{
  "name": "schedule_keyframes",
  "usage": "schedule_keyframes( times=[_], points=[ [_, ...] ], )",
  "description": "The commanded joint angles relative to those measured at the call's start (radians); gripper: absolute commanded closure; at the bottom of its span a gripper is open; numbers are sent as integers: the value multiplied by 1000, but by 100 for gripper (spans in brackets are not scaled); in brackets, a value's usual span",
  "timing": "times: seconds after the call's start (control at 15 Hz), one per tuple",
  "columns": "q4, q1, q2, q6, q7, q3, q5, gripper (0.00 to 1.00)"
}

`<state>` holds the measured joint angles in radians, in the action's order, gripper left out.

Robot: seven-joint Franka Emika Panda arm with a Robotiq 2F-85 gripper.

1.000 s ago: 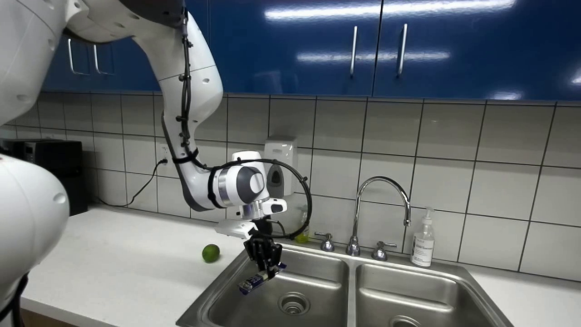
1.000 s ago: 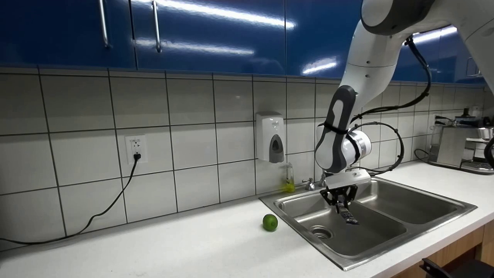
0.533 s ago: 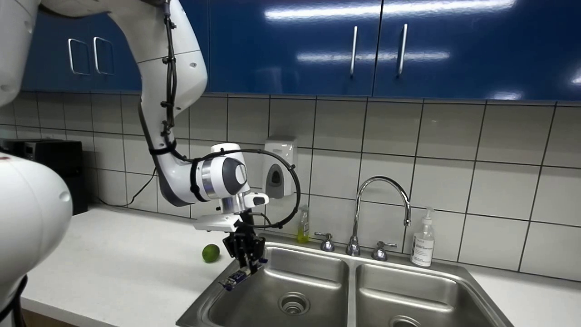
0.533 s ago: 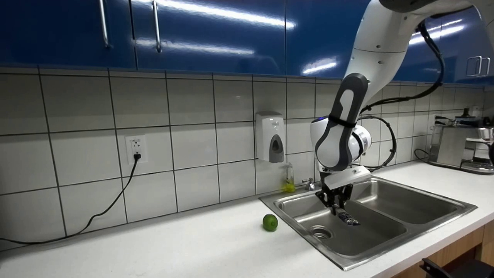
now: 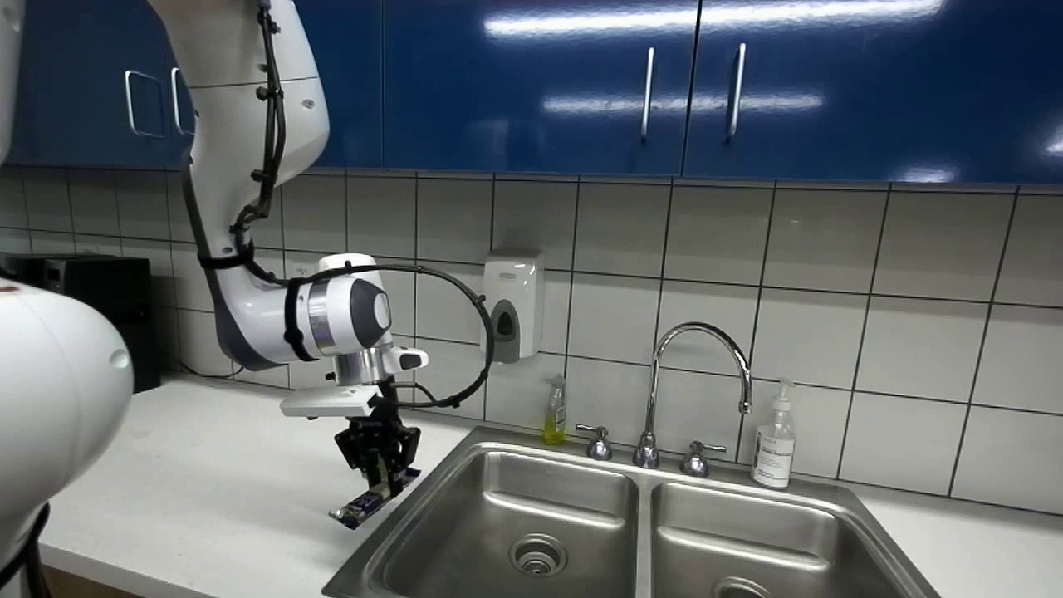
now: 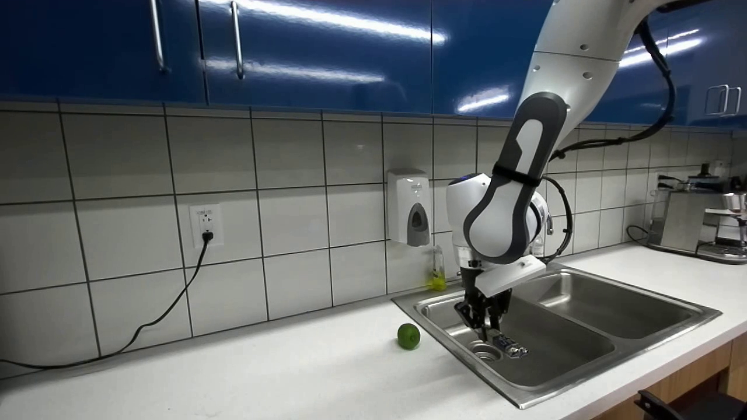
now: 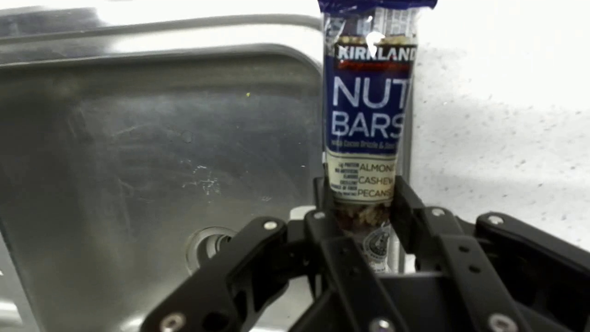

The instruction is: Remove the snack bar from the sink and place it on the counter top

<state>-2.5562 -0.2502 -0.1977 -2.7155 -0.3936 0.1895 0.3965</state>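
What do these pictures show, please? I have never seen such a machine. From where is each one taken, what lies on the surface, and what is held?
The machine is one white robot arm, ending in a black gripper. Two pictures are taken from outside, at different places; the close one, from the arm's wrist. The gripper holds a wrapped snack bar labelled "Nut Bars". In the close picture, the bar hides part of the edge of a two-basin metal sink. On the white counter top beside the sink lies a round green thing, perhaps a lime. A bottle with yellow liquid and a pump bottle stand at the sink's back.
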Motion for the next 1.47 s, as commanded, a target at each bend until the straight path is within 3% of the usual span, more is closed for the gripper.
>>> schedule_keyframes(
  times=[0.0, 0.6, 1.4],
  points=[
    [-29, 17, 37, 27, 23, -92, -14, 90],
    [32, -2, -85, 6, 84, -248, -112, 90],
    [151, -14, -241, -26, 172, -302, -237, 90]
  ],
)
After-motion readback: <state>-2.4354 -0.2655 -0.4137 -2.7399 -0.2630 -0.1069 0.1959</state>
